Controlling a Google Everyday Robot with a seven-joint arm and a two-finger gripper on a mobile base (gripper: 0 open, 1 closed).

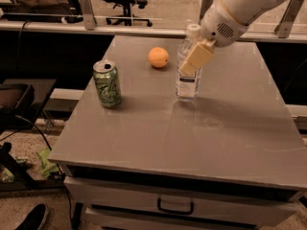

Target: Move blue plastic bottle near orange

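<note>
The blue plastic bottle (pixel 187 83) is upright at the middle of the grey table (pixel 201 138), with its white cap (pixel 193 30) on top. My gripper (pixel 194 57) comes from the upper right and is shut on the bottle's upper body, with one beige finger (pixel 196 57) across its front. The orange (pixel 158 57) lies on the table just left of the bottle, a short gap away. I cannot tell whether the bottle's base touches the table.
A green drink can (pixel 107 84) stands near the table's left edge. The table has a drawer (pixel 175 206) at the front. A railing and office chairs are behind the table, and cables and a dark stand are on the floor at left.
</note>
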